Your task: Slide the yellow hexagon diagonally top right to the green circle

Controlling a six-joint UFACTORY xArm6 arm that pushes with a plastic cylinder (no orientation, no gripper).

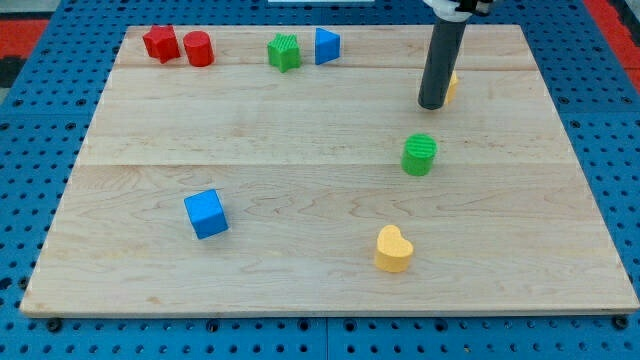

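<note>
The worktop (300,200) is a pale wooden board lying on a blue pegboard. The arm ends in a dark rod, so there is no hand to spread or press together; it holds nothing. My tip (433,104) rests on the board in the upper right part.

The yellow hexagon (452,86) lies just behind the rod, at about 2 o'clock from my tip and touching it or nearly so; only a sliver shows, so its shape cannot be made out. The green circle (420,154) stands near my tip at 6 o'clock, apart from it.

A blue cube (206,213) sits at 8 o'clock from the circle, well apart. A yellow heart (393,248) lies at 7 o'clock from the circle.

Along the top edge, from the view's left: a red star (160,43), a red cylinder (198,48) just beside it, a green block (284,51), and a blue block (327,45).
</note>
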